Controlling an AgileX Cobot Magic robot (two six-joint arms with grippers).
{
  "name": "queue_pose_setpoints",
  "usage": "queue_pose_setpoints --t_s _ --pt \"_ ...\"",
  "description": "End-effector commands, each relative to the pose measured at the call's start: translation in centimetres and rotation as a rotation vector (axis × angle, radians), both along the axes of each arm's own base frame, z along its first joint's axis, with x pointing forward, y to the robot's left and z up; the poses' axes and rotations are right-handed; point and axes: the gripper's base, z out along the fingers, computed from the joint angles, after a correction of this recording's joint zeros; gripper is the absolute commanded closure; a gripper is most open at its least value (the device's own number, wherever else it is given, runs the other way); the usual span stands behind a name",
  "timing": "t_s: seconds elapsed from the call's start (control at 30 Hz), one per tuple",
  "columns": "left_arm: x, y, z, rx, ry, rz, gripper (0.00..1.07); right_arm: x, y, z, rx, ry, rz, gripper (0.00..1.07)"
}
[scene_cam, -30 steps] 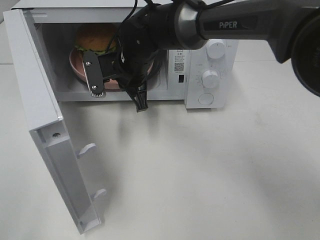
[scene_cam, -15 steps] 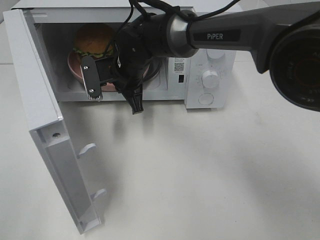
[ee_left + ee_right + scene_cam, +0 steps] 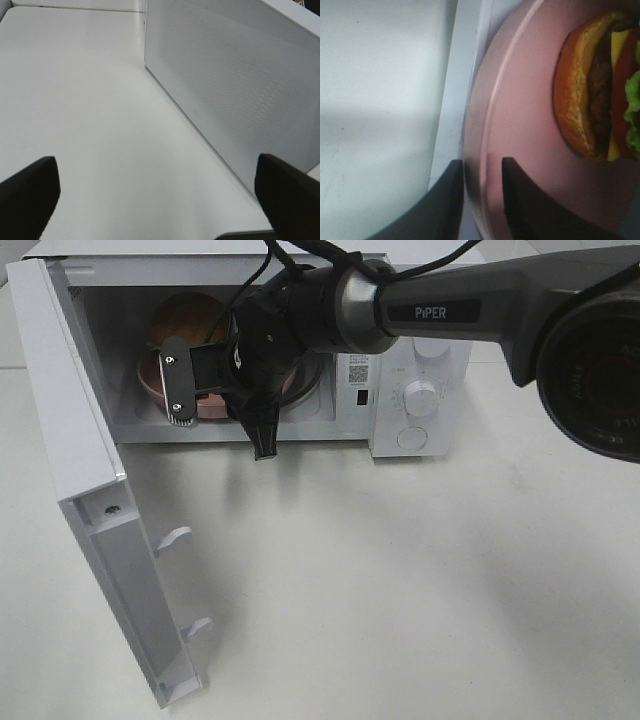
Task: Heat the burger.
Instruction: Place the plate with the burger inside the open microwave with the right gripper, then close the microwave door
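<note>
The burger [image 3: 185,320] has a golden-brown bun, green lettuce, yellow cheese and a dark patty. It sits on a round pink plate [image 3: 150,382] inside the open white microwave [image 3: 400,300]. My right gripper [image 3: 185,410] reaches across into the cavity and is shut on the plate's front rim. In the right wrist view the two dark fingers [image 3: 517,195] pinch the plate's rim [image 3: 520,125], with the burger [image 3: 592,95] just beyond them. My left gripper [image 3: 157,200] is open and empty, apart from the task things.
The microwave door [image 3: 85,460] stands swung open at the left, reaching toward the table's front. The control panel with knobs [image 3: 422,395] is at the right. The left wrist view shows a white perforated panel [image 3: 235,90] standing on the table.
The plate and burger are still in about the same place in the microwave cavity. The door has not moved.
</note>
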Motion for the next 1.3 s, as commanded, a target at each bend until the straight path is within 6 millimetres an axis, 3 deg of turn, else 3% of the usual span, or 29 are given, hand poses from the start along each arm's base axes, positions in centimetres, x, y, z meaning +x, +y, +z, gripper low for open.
queue_pose_setpoints --t_s 0.03,0.47,0.83,1.3 --pt "0.0 0.0 0.0 0.002 -0.012 -0.002 0.08 0.3 -0.2 0.6 0.024 -0.008 -0.028 0.69" --pt "0.0 0.0 0.0 0.002 -0.012 -0.002 0.08 -0.3 -0.8 0.7 0.005 0.015 -0.034 0.65" --pt "0.0 0.0 0.0 0.002 -0.012 -0.002 0.08 -2.8 -2.5 1.9 0.028 0.007 -0.007 0.25" --pt "0.0 0.0 0.0 0.002 -0.012 -0.002 0.08 -6.7 -5.3 4.1 0.087 0.005 -0.021 0.26"
